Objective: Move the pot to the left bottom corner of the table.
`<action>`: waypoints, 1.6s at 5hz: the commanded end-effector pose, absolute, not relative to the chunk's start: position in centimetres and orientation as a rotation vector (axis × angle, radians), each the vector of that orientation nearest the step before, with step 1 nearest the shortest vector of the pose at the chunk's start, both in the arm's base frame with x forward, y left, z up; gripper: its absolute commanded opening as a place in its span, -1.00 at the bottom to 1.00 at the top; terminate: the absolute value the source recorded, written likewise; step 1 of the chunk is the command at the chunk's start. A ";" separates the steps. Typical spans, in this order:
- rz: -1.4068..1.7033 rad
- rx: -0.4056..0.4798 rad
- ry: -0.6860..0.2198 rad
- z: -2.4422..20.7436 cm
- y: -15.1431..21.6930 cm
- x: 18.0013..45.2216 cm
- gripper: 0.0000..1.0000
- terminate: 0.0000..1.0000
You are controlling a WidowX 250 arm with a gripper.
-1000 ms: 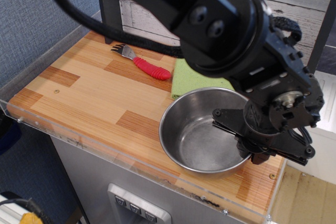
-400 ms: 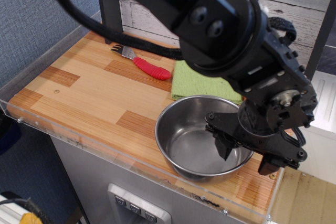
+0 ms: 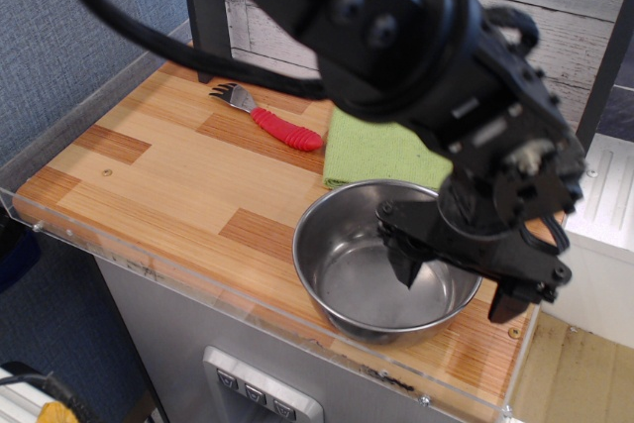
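Observation:
The shiny steel pot (image 3: 347, 264) sits on the striped wood table (image 3: 168, 175) near its front right corner, upright and empty. My gripper (image 3: 454, 287) hangs over the pot's right rim. One black finger (image 3: 404, 269) reaches down inside the pot, and the other finger (image 3: 502, 304) is outside the wall, by the table's right edge. The fingers stand well apart, straddling the rim without clamping it. The large black arm hides the pot's far right rim.
A folded green cloth (image 3: 381, 151) lies just behind the pot. A fork with a red handle (image 3: 282, 128) lies at the back middle. A clear acrylic rim (image 3: 119, 260) runs along the table's front and right edges. A black post (image 3: 203, 22) stands at the back.
The fingers, close together at the pot's right rim a second ago, now stand apart, one inside and one outside. The pot has slid slightly toward the front, and the wrist has shifted left.

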State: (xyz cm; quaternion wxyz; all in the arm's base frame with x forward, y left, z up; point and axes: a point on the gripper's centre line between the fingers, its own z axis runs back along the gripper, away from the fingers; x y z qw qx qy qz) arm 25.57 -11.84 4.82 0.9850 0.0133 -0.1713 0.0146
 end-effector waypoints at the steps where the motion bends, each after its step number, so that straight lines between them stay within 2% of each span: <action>1: 0.121 -0.077 -0.426 12.1 -9.7 26.0 1.00 -1.00; 2: 0.271 -0.063 -0.462 15.8 -7.4 26.5 1.00 -1.00; 4: 0.527 -0.035 -0.558 20.6 -2.2 27.2 1.00 -1.00; 5: 0.601 -0.061 -0.568 21.2 -0.7 27.4 1.00 -1.00; 7: 0.601 -0.061 -0.568 21.2 -0.7 27.4 1.00 -1.00; 8: 0.601 -0.061 -0.568 21.2 -0.7 27.4 1.00 1.00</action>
